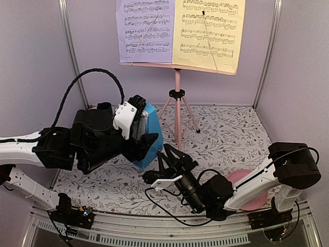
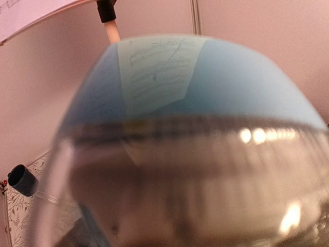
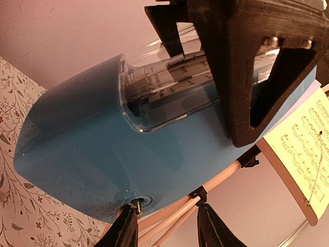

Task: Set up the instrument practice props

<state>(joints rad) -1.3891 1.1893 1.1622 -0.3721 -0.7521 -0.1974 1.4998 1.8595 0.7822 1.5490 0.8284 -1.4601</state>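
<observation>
The pink music stand [image 1: 177,98] stands at the back of the table, with the lavender sheet [image 1: 146,28] and the yellow sheet [image 1: 208,31] side by side on its desk. My left gripper [image 1: 139,131] is shut on the blue metronome [image 1: 151,139], clamping its clear front cover and holding it tilted well above the tablecloth. The metronome [image 2: 231,87] fills the left wrist view. In the right wrist view my right gripper [image 3: 167,229] is open beside the metronome [image 3: 92,144], one finger touching the small metal stub on its side. Behind it show the stand's legs [image 3: 205,200].
A round pink plate [image 1: 239,177] lies at the front right, partly under the right arm. A small dark blue cup [image 1: 104,107] sits at the back left behind the left arm, also the cup [image 2: 21,180] at the wrist view's left edge. Grey walls enclose the floral tablecloth.
</observation>
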